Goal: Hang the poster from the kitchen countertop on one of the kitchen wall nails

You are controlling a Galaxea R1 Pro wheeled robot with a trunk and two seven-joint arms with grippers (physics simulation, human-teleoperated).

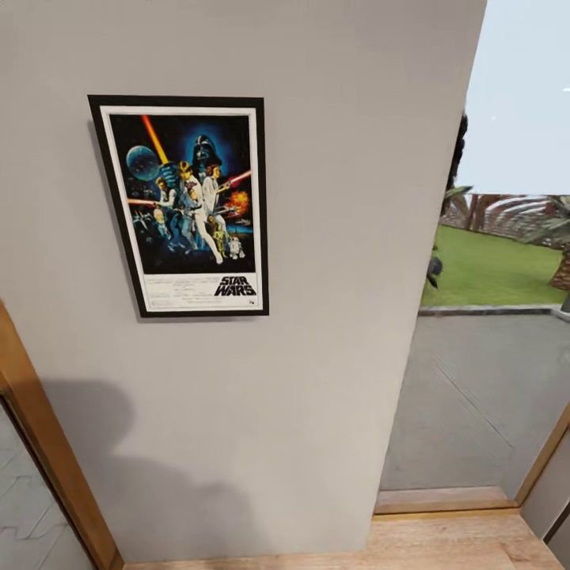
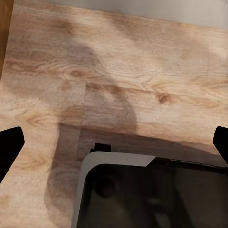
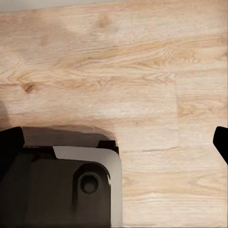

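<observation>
Poster (image 1: pixel 184 207) flat on wall (image 1: pixel 340 237), upper left of frame; could slip if barely hooked. Left gripper (image 2: pixel 114 142) and right gripper (image 3: pixel 114 142) spread, empty.

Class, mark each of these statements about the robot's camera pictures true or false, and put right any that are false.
1. The poster hangs on the grey wall. True.
2. The poster lies flat on the wooden floor. False: it is up on the wall, above the wooden floor.
3. The left claw grips the poster. False: its fingertips stand wide apart over bare wood, holding nothing.
4. Grass shows outside, to the right of the wall. True.
5. The right claw is open over the wooden floor. True.
</observation>
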